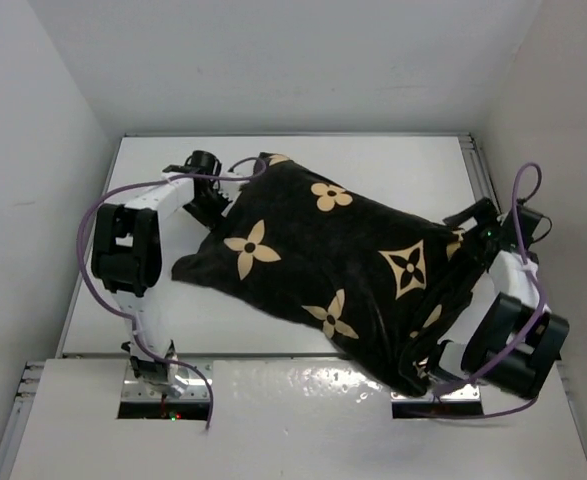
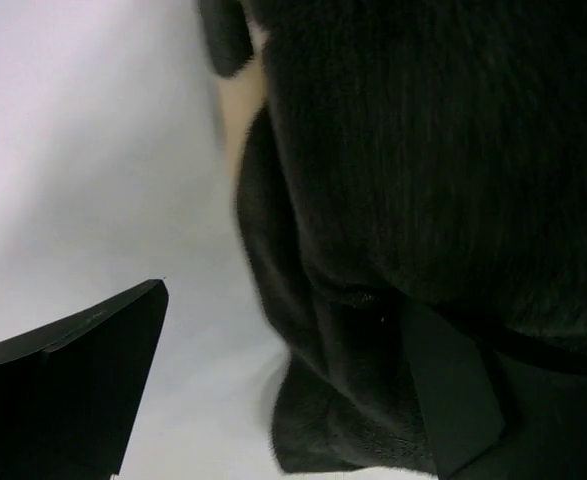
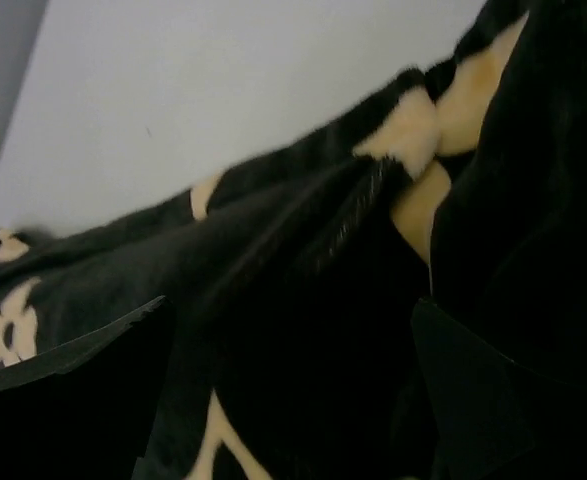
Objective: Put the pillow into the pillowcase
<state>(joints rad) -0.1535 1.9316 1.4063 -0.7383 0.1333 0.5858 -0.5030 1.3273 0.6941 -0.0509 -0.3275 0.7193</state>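
Lying slantwise across the white table, the pillowcase runs from the far left toward the near right. It is black plush fabric printed with tan four-petal flowers and one four-pointed star motif. The case bulges plumply through its middle. A limp flap trails off at its left side, and its near right end hangs over the table's front edge by the right arm's base. The pillow cannot be made out in any view.

Left gripper: positioned about midway along the left edge of the pillowcase. In its wrist view the jaws stand wide apart. The outer finger is over bare table, clear of the fabric. The inner finger sits against the dark pile; whether it presses the fabric I cannot tell. Nothing is clamped.

Right gripper: positioned at the far right corner of the pillowcase. In its wrist view the jaws are likewise spread wide. Folds of black fabric with tan print lie in the gap between the two fingers and extend beyond them. No pinch on the fabric is visible. Contact with the pads cannot be determined.

A purple cable loops beside each arm.
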